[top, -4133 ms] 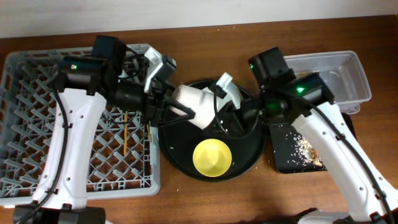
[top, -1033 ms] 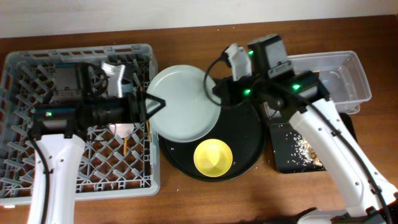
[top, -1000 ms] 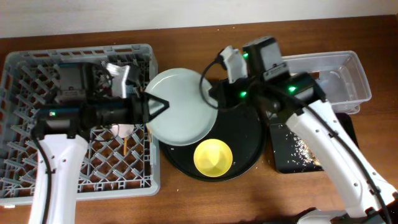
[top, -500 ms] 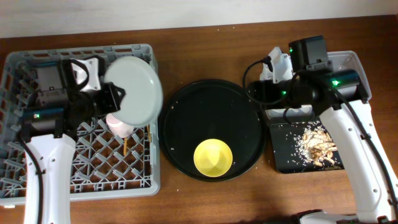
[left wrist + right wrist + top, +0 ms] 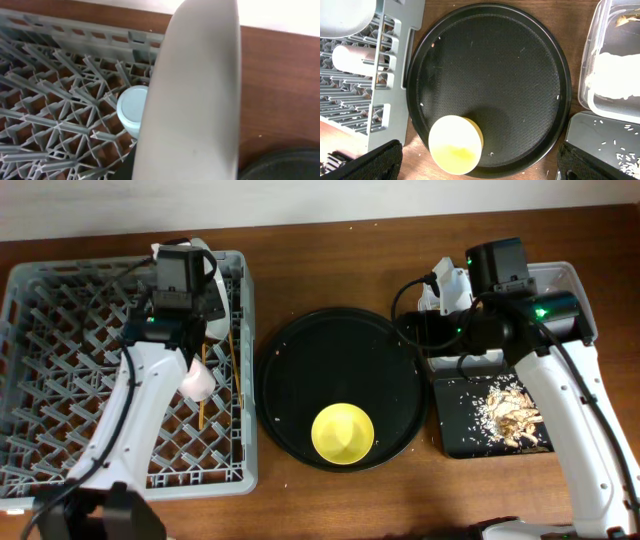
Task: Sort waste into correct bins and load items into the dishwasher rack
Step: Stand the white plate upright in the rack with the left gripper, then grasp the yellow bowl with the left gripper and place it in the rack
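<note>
Swinging down since half a second ago, the left gripper [image 5: 188, 292] is now holding the plate [image 5: 195, 100] on edge over the far right corner of the dishwasher rack [image 5: 60, 380], its fingers closed on the lower rim and mostly hidden. 1 blue cup [image 5: 134, 107] is sitting among the pegs just beside the plate, and the pink cup [image 5: 197, 380] is lying nearer the front beside the chopsticks [image 5: 203, 405]. The right gripper [image 5: 480, 157] is hanging wide open and empty over the edge of the round black tray [image 5: 330, 350], where the yellow bowl [image 5: 342, 432] is resting. Food scraps [image 5: 510, 405] are lying in the black rectangular tray [image 5: 460, 435], in front of the clear tub [image 5: 575, 300].
</note>
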You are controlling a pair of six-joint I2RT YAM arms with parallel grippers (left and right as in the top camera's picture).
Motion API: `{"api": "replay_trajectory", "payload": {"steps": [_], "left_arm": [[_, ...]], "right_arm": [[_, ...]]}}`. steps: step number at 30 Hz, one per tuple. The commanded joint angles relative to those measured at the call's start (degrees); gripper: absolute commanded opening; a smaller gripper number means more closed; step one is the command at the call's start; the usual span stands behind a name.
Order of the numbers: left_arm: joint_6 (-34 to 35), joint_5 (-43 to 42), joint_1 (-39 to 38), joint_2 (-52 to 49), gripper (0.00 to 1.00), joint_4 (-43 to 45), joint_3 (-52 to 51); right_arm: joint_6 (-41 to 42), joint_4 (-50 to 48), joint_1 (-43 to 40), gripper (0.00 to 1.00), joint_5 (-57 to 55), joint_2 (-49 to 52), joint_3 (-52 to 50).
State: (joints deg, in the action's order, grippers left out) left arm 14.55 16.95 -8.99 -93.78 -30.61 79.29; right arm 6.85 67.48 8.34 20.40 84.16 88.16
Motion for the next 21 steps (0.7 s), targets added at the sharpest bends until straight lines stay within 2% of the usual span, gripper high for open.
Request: {"api": "replay_trajectory", "payload": {"steps": [1,5,6,7,9,10,12,13,16,17,18,20,21], "left_arm": [[-0.9,0.7,0.0,-4.1,0.00,0.5,0.3],[-0.9,0.4,0.0,-8.0,0.02,0.9,0.3],[-0.9,0.4,0.0,-8.1,0.34,1.5,0.3],[-0.9,0.4,0.0,-8.1,0.72,1.5,0.3],[-0.9,0.4,0.0,-7.5,0.95,2.0,0.4],[-0.9,0.4,0.0,-6.3,0.98,2.0,0.8],[-0.9,0.4,0.0,0.7,0.99,1.5,1.4],[-0.9,-2.6,-0.7,8.0,0.99,-1.9,1.4],[1.6,-14.8,-2.9,19.3,0.98,-13.8,1.4],[3.7,-18.2,-4.2,21.6,0.94,-19.6,1.4],[6.7,-23.3,-7.8,21.9,0.89,-29.5,1.0],[6.7,-26.2,-13.7,21.1,0.82,-31.9,-3.1],[6.7,-26.2,-19.8,20.0,0.76,-26.9,-9.7]], "right_arm": [[-0.6,0.0,-0.1,0.99,-0.1,-0.4,0.0],[-0.6,0.0,-0.1,0.99,-0.1,-0.4,0.0],[-0.6,0.0,-0.1,0.99,-0.1,-0.4,0.0],[-0.6,0.0,-0.1,0.99,-0.1,-0.4,0.0],[-0.6,0.0,-0.1,0.99,-0.1,-0.4,0.0],[-0.6,0.0,-0.1,0.99,-0.1,-0.4,0.0],[-0.6,0.0,-0.1,0.99,-0.1,-0.4,0.0],[-0.6,0.0,-0.1,0.99,-0.1,-0.4,0.0],[-0.6,0.0,-0.1,0.99,-0.1,-0.4,0.0],[-0.6,0.0,-0.1,0.99,-0.1,-0.4,0.0],[-0.6,0.0,-0.1,0.98,-0.1,-0.4,0.0],[-0.6,0.0,-0.1,0.99,-0.1,-0.4,0.0],[-0.6,0.0,-0.1,0.99,-0.1,-0.4,0.0]]}}
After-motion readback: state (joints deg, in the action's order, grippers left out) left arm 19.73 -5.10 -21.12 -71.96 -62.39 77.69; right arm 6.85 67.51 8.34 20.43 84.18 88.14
